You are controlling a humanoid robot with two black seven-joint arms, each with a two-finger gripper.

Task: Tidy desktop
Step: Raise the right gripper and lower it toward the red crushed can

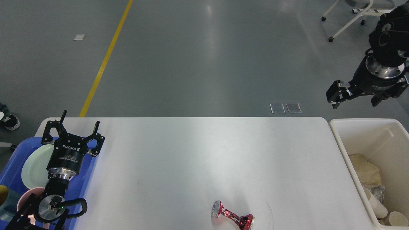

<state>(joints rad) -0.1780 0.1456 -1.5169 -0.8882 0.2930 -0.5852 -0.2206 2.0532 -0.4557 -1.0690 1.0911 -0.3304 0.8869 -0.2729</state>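
The white desktop (198, 153) fills the middle of the head view. A crushed red can (232, 218) lies on its side near the front edge, right of centre. My left gripper (80, 120) is open and empty; it hovers over the desktop's far left corner, at the right edge of the blue tray. My right gripper (353, 99) is open and empty, held high above the far side of the cream-white bin, far from the can.
A blue tray (12, 163) at the left holds a pale green plate (33, 166) and a pink cup (25, 199). A cream-white bin (339, 135) at the right holds crumpled paper, foil and paper cups (377, 204). A wheeled chair base (345, 22) stands on the floor behind.
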